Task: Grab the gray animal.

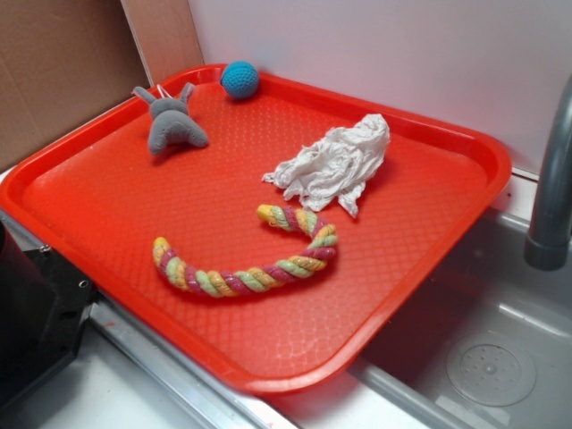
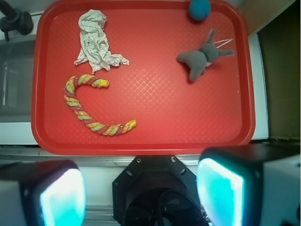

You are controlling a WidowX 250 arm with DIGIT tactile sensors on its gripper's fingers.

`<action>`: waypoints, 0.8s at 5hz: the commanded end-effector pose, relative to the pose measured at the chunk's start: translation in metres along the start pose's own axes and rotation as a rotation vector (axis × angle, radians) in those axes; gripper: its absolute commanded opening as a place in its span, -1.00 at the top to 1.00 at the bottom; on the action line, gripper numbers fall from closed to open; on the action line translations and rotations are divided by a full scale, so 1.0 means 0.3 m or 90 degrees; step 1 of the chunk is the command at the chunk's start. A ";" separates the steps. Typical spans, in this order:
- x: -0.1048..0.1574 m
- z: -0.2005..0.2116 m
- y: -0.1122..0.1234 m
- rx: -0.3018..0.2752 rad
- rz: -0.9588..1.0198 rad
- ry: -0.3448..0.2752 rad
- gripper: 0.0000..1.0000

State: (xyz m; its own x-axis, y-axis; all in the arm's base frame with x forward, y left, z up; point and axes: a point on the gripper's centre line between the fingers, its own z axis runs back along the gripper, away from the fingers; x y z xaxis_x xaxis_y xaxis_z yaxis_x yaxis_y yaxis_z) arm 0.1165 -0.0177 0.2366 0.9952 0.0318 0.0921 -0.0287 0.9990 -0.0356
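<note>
The small gray plush animal [image 2: 200,59] lies on the red plastic tray [image 2: 141,136] near its far corner, at one o'clock from the gripper [image 2: 141,193], whose blurred jaws seemingly stand wide apart, empty.

A mock kitchen sink station arranged for robot trials.

A grey metal sink basin [image 1: 487,357] with a round drain [image 1: 491,371] and the curved neck of a faucet [image 1: 550,197] suggest a kitchen, while the plain white back wall [image 1: 375,49], a brown cardboard panel [image 1: 58,71] and a red plastic tray [image 1: 465,214] laid across the sink, well ahead of the gripper [image 2: 141,195], indicate a staged test setup.
</note>
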 end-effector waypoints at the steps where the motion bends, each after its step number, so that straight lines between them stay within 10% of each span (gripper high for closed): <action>1: 0.000 0.000 0.000 0.000 0.000 0.000 -1.00; 4: 0.140 -0.078 0.127 0.047 0.248 -0.051 -1.00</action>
State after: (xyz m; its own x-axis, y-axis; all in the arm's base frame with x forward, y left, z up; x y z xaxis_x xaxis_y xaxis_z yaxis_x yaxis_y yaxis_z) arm 0.1606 0.0179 0.2082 0.8986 0.4153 0.1419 -0.4183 0.9083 -0.0094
